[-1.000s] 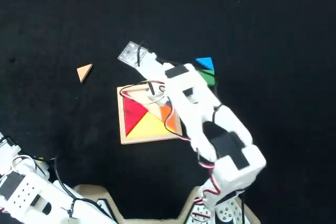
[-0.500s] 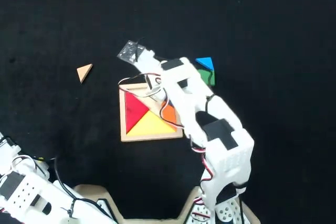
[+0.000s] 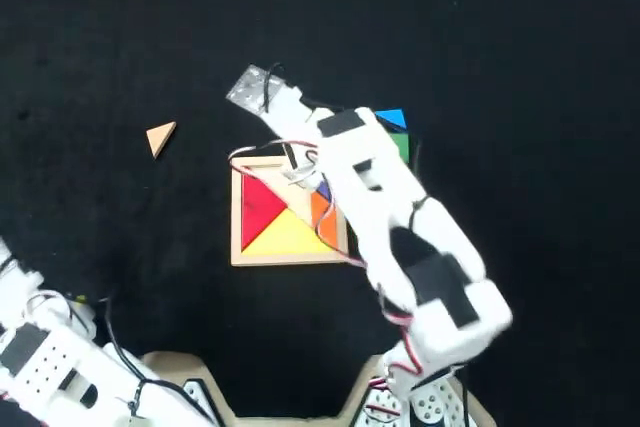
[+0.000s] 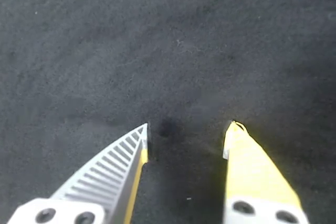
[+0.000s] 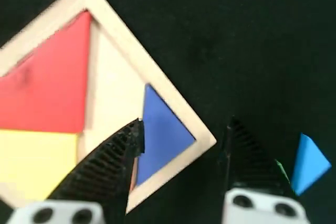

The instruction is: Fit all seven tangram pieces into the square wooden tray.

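Note:
The square wooden tray (image 3: 238,247) lies mid-table with a red triangle (image 3: 257,203), a yellow triangle (image 3: 290,238), an orange piece (image 3: 326,219) and a dark blue triangle (image 3: 322,190) in it. The right arm (image 3: 352,162) leans over the tray's far right corner. There my right gripper (image 5: 181,129) hangs open above the corner, with the dark blue triangle (image 5: 160,132) just below it. A light blue triangle (image 3: 393,119) and a green piece (image 3: 403,148) lie right of the tray, and a tan triangle (image 3: 160,137) lies far left. My left gripper (image 4: 186,129) is open over bare cloth.
The table is covered in black cloth (image 3: 520,97), with wide free room at the back and to the right. The left arm's base (image 3: 45,357) sits at the near left corner. A wooden board edge (image 3: 200,387) runs along the front.
The right arm swayed over the tray's far right corner, and the tray turned slightly squarer. The left gripper stayed where it was.

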